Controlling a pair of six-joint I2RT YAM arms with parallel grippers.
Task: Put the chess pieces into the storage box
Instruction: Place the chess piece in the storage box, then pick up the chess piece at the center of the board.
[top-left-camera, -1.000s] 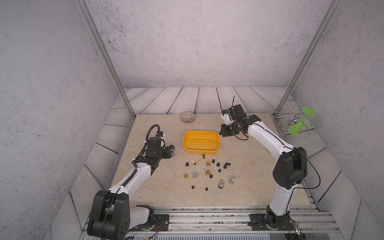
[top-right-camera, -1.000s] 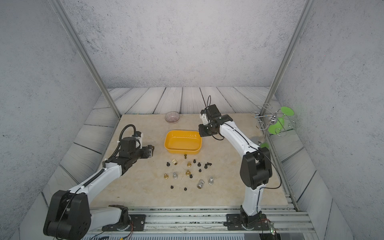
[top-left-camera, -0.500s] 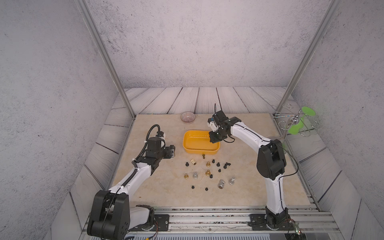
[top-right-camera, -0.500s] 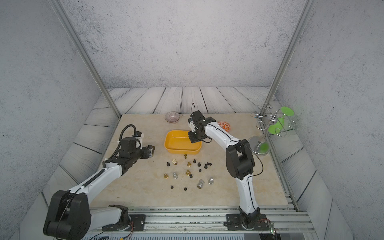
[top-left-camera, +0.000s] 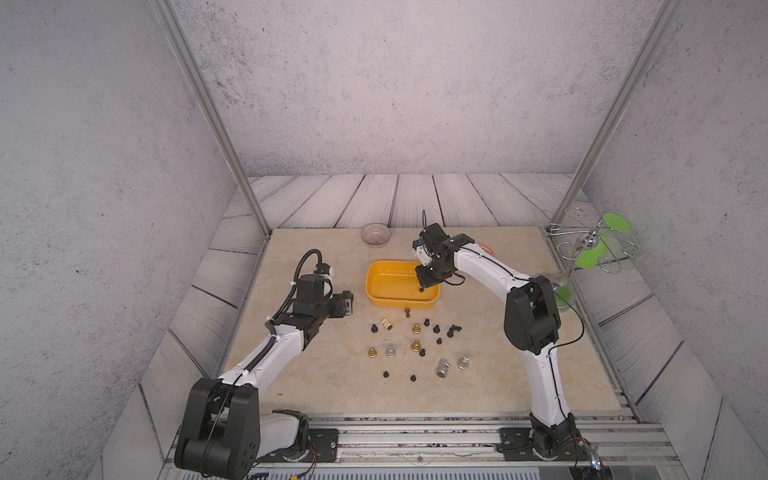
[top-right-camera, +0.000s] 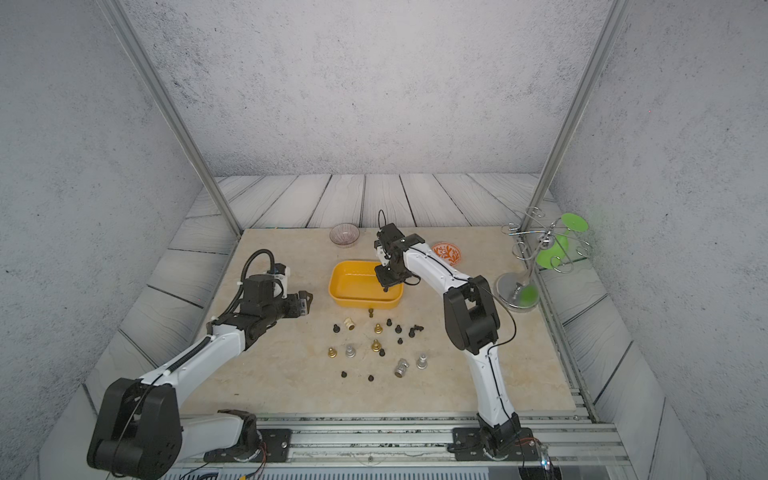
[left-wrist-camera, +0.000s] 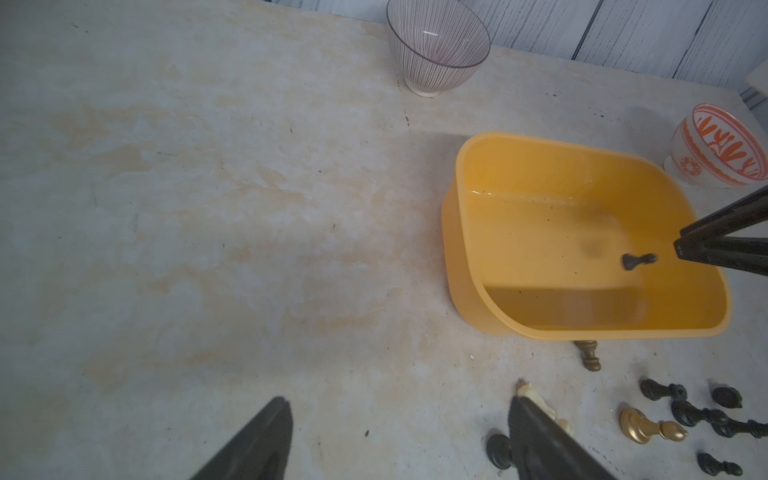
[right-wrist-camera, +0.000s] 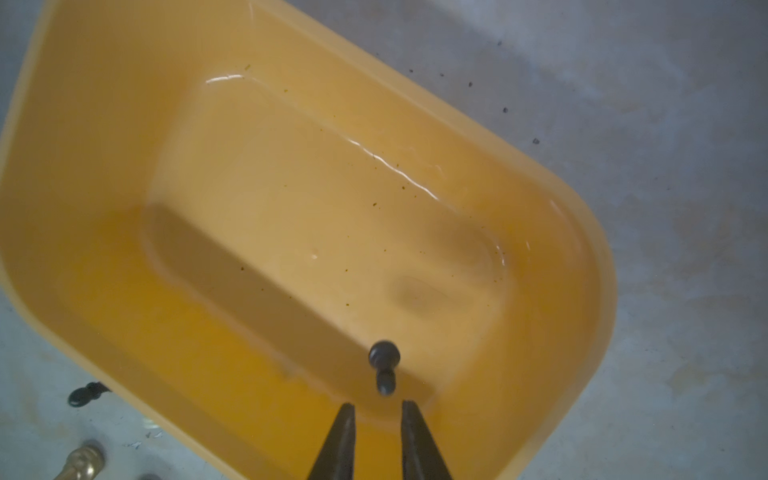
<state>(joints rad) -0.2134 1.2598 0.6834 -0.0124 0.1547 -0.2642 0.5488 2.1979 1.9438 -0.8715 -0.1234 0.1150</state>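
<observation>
The yellow-orange storage box (top-left-camera: 401, 305) (top-right-camera: 365, 302) sits mid-table. My right gripper (top-left-camera: 427, 281) (right-wrist-camera: 377, 405) hangs over the box's right end, jaws slightly open. A small black chess piece (right-wrist-camera: 384, 365) (left-wrist-camera: 638, 259) is just beyond the tips, free of them, above the box floor. Several chess pieces (top-left-camera: 415, 345) lie scattered in front of the box: black ones, a cream one (top-left-camera: 387, 323), gold (top-left-camera: 416, 329) and silver (top-left-camera: 443, 368). My left gripper (top-left-camera: 348, 303) (left-wrist-camera: 399, 401) is open and empty over bare table, left of the box.
A ribbed glass bowl (top-left-camera: 375, 235) (left-wrist-camera: 436, 45) stands behind the box. An orange-and-white bowl (top-right-camera: 446, 252) (left-wrist-camera: 723, 149) sits behind the right arm. A wire stand with green discs (top-left-camera: 590, 245) is at the table's right edge.
The right arm swung left from beside the box to over its right end. Its jaws parted and the black piece left them. The left arm stayed still.
</observation>
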